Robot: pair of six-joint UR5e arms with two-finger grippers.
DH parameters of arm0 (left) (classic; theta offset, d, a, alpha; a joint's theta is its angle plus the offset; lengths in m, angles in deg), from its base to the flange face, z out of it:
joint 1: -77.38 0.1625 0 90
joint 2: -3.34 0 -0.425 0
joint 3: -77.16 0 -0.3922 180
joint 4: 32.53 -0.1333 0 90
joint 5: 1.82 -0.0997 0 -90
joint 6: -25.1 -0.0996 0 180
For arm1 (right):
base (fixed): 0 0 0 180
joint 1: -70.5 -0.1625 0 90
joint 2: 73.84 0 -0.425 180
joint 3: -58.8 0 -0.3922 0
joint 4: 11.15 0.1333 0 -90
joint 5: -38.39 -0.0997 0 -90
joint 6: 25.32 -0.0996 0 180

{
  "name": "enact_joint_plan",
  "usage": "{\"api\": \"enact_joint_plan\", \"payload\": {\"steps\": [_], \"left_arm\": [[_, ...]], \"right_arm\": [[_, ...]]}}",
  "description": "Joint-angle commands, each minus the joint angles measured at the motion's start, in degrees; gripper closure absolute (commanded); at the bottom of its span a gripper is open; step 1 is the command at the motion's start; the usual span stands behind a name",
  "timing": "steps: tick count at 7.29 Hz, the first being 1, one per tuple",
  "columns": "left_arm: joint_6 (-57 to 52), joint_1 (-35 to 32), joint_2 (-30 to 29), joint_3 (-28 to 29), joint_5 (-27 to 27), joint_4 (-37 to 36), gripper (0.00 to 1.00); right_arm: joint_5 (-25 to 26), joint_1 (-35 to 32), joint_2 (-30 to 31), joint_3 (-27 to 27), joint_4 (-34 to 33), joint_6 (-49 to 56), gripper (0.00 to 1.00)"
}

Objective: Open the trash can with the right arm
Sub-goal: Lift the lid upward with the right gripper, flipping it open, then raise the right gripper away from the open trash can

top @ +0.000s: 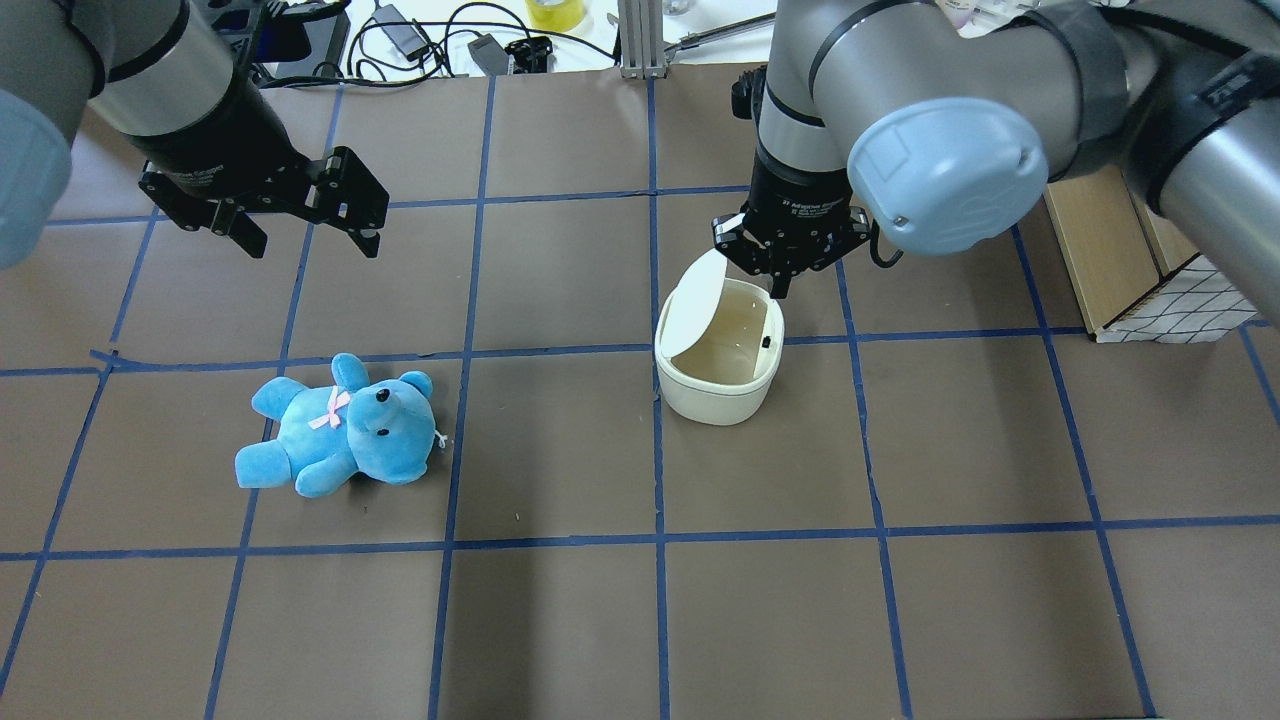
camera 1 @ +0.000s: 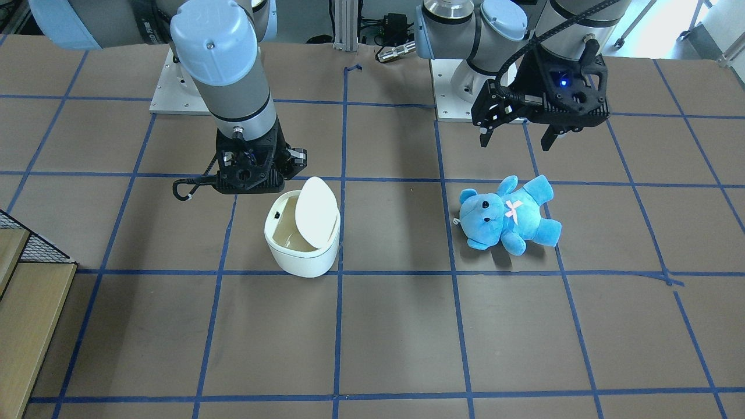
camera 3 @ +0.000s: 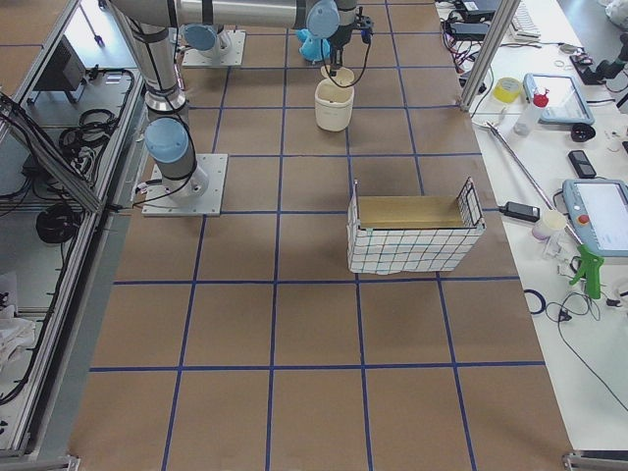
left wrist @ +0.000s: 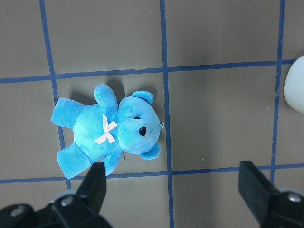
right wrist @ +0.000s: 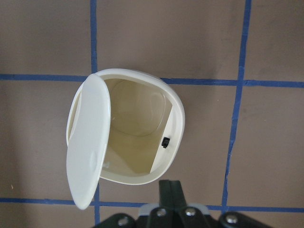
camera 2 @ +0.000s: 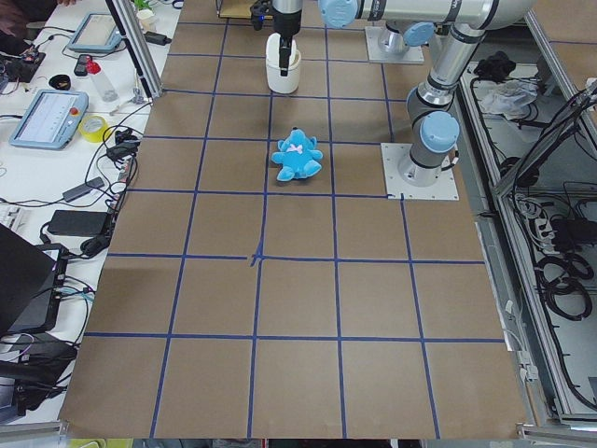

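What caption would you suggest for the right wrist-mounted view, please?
Shut right gripper near the open trash can, its lid tipped up, beige inside showing.

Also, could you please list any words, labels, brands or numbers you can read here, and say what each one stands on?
White print on the black collar above the right gripper: too blurred to read.
White print on the black collar above the left gripper: too blurred to read.
On the trash can and the teddy bear: no text visible.
Nothing can be quoted with confidence.
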State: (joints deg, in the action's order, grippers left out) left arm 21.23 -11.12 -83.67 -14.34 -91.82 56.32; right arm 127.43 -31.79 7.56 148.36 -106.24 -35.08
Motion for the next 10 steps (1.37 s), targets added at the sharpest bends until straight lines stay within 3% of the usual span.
{"api": "enact_joint_plan", "payload": {"steps": [1,3,4,5,10], "left_arm": [[0.0,0.0,0.0,0.0,0.0,0.0,0.0],[0.0,0.0,0.0,0.0,0.0,0.0,0.0],[0.0,0.0,0.0,0.0,0.0,0.0,0.0],[0.0,0.0,0.0,0.0,0.0,0.0,0.0],[0.0,0.0,0.0,0.0,0.0,0.0,0.0]], "right_arm": [[2.45,0.77,0.16,-2.2,1.48,3.58,0.76],[3.78,3.84,1.12,-2.46,1.48,9.91,0.25],[3.43,5.68,1.56,-2.46,1.48,12.37,0.05],[3.34,6.66,1.91,-2.55,1.57,13.53,0.0],[-0.17,11.31,2.44,-2.9,1.66,23.46,0.01]]}}
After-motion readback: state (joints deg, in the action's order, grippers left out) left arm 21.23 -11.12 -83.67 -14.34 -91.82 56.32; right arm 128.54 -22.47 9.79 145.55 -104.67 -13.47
